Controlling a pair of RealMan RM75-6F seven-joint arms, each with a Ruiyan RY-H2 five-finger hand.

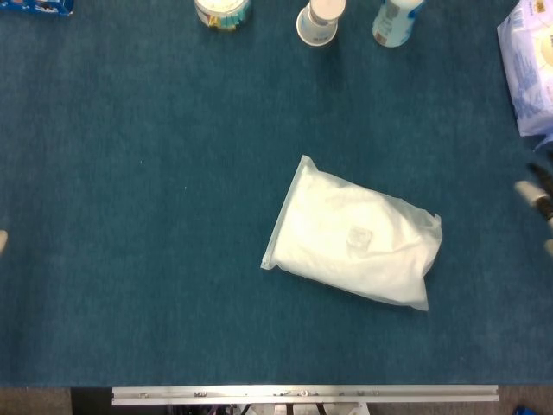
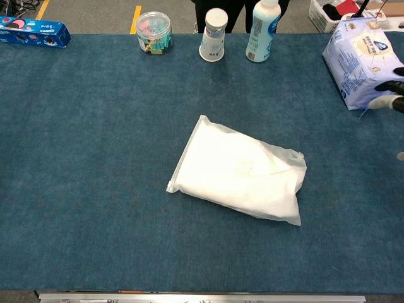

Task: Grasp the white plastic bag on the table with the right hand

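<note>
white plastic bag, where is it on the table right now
The white plastic bag lies flat on the blue table, a little right of centre in both views, untouched, with the right hand off at the right edge.
</note>
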